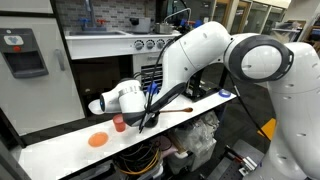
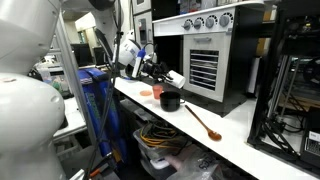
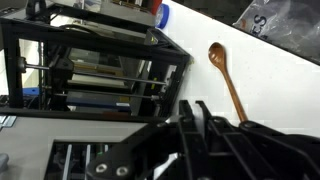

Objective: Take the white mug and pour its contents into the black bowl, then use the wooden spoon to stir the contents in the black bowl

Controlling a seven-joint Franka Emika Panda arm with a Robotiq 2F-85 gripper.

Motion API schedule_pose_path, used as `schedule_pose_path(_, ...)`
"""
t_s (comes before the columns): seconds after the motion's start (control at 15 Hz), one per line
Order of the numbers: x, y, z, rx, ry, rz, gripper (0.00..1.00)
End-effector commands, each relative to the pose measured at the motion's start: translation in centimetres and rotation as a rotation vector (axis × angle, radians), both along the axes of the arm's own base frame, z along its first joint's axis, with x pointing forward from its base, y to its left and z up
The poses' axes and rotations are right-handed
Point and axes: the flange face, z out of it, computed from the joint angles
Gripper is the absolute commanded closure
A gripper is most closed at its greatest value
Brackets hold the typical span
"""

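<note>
- The gripper (image 2: 160, 72) hangs just above the black bowl (image 2: 170, 101), which stands on the white counter (image 2: 262, 150) in front of the white oven.
- Its fingers are drawn in narrow. The wrist view shows the dark fingers (image 3: 197, 118) close together.
- The white mug is held in the gripper. A small pale shape (image 2: 173, 77) shows right at the gripper's tip, over the bowl. It is the mug tipped for pouring, pinched in the fingers.
- The wooden spoon (image 2: 203, 122) lies flat on the counter, on the near side of the bowl and apart from it. The wrist view shows it lying free, well clear of the fingers, with its bowl end pointing away from the gripper.
- In an exterior view a red cup (image 1: 119, 124) stands near the gripper, with a flat orange disc (image 1: 97, 140) further along the counter. Neither is part of the job.
- Progress, as a judgement: the arm's place over the bowl fits the pouring step, either under way or just finished. The bowl's contents cannot be seen, so the pour cannot be confirmed.
- Still to do: set the mug down, pick up the spoon by its handle, and stir in the black bowl. The stirring half looks untouched.
</note>
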Motion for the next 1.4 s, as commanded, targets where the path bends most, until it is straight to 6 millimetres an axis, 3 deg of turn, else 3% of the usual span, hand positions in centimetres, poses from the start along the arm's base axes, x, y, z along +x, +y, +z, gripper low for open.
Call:
schedule_pose_path(0.0, 0.5, -1.0, -0.4, -0.05, 0.029, -0.007, 0.98)
schedule_pose_path(0.73, 0.8, -1.6, -3.2, -0.172, 0.045, 0.052, 0.98)
schedule_pose_path(1.33, -0.6, -0.2, -3.1, -0.286, 0.107, 0.118, 0.98)
